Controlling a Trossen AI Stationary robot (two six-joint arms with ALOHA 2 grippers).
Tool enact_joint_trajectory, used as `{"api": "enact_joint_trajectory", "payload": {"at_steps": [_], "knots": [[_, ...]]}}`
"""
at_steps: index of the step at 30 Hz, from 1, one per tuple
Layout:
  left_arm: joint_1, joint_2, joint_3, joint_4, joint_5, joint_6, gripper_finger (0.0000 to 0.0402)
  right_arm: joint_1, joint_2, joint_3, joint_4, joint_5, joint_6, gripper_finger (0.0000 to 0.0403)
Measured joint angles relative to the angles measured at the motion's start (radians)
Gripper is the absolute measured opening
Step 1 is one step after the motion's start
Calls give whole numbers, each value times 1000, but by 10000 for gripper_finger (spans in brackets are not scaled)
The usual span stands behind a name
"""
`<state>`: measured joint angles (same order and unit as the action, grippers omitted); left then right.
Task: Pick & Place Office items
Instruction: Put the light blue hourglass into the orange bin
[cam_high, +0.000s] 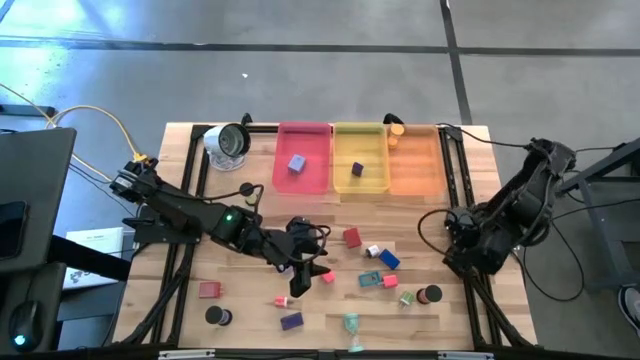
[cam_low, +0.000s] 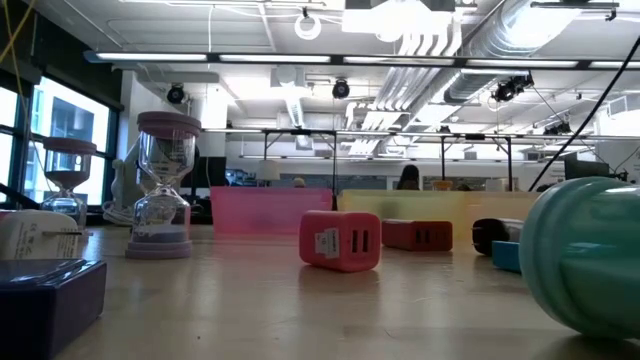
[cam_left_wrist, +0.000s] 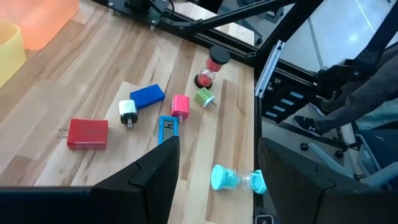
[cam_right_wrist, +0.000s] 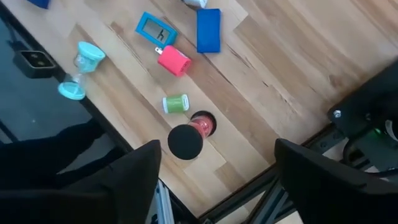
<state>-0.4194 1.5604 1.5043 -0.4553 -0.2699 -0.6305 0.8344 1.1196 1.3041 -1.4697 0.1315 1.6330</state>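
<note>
The office items (cam_high: 372, 268) lie scattered across the near half of the table (small bright chargers, blocks and little hourglasses), packed closely enough that a descending finger could knock a neighbour aside. The left gripper (cam_high: 300, 268) hovers open and empty above them; the right gripper (cam_high: 462, 245) is moving and opening near the table's right edge.

Two dark, jointed robot arms
Left arm (cam_high: 190, 215) matte black with a green light; right arm (cam_high: 510, 210) black, draped in black cables.
</note>
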Motion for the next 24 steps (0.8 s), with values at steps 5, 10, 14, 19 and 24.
{"api": "enact_joint_trajectory", "payload": {"at_steps": [5, 10, 14, 19, 24], "knots": [[0, 0, 0, -9, 0, 38, 212, -1, 69, 0, -31, -4, 83, 365], [0, 0, 0, -49, 5, 6, 212, -1, 124, 0, -24, -68, 178, 397], [8, 0, 0, -61, 6, 13, 212, 30, 158, 0, 81, -130, 212, 390], [12, 0, 0, -61, 6, 13, 212, 64, 231, 0, 223, -113, 207, 390], [2, 0, 0, -72, 7, 13, 212, 72, 315, 0, 191, -197, 223, 387]]}}
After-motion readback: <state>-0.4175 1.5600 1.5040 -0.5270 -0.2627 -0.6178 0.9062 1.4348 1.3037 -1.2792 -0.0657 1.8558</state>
